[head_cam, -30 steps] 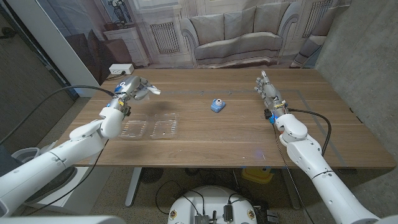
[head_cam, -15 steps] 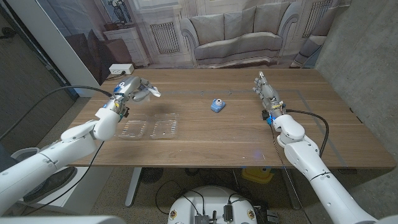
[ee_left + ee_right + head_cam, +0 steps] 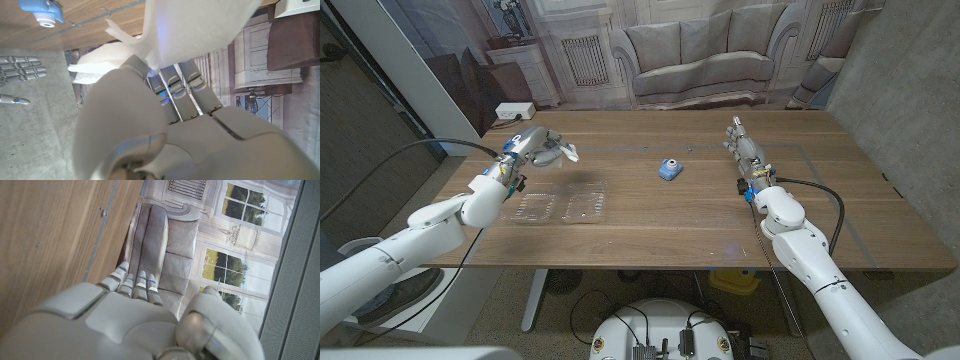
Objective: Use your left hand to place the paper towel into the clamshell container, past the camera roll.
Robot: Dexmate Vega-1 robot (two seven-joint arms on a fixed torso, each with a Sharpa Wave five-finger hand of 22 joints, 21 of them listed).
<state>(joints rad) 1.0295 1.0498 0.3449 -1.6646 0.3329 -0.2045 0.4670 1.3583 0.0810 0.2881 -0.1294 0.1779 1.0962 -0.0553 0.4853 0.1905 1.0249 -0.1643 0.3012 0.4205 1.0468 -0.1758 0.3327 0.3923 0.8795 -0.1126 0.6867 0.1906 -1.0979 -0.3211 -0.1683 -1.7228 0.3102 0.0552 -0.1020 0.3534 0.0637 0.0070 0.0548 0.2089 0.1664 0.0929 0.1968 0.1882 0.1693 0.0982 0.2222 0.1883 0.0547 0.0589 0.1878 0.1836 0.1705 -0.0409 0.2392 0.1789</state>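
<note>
Above the table's left side, left hand (image 3: 527, 146) pinches the paper towel (image 3: 560, 151) aloft, short of the open clamshell container (image 3: 560, 206); risk: towel is light, so early release may drop it outside.

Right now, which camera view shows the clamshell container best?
The head view: the clamshell container lies open on the table, below the left hand holding the paper towel. Neither wrist view gives a look at it.
</note>
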